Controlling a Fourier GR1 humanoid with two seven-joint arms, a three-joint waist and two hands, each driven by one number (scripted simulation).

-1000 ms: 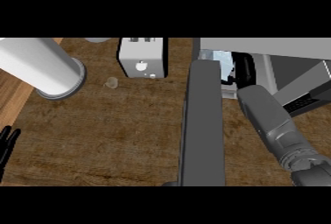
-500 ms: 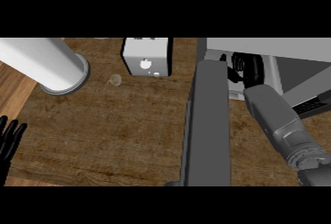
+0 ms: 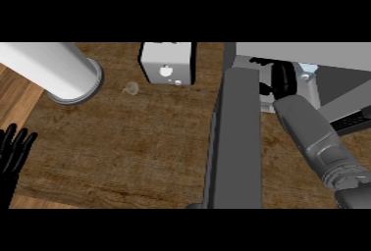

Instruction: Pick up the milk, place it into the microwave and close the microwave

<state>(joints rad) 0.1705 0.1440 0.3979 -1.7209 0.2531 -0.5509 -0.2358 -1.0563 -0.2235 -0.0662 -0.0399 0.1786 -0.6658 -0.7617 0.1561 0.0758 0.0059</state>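
- Underneath, the wooden counter (image 3: 130,147) fills most of the head view, its grain running left to right.
- The microwave (image 3: 304,49) sits at the upper right. Its dark grey door (image 3: 235,147) stands open and is seen edge-on as a long slab running from the view's top towards its bottom.
- A white cylinder (image 3: 43,66) with a grey rim lies at the upper left. It sits further right and slightly higher in the view than half a second ago, as the whole view has shifted.
- The right forearm (image 3: 315,137) rises from the lower right corner, and the right hand (image 3: 281,78) is inside the microwave's opening, slightly deeper than before. Whether it grasps anything cannot be told.
- A white box (image 3: 168,61) stands at the top, left of the door. The small white marks on its face cannot be read.
- The left hand (image 3: 13,147) rests at the left edge, released, fingers straight and pointing up. More of it shows than a second ago.
- The milk (image 3: 308,67) shows only as a pale blue and white patch inside the microwave, just right of the right hand. Its long axis and facing cannot be told.
- A small clear thing (image 3: 132,88) lies between cylinder and box.
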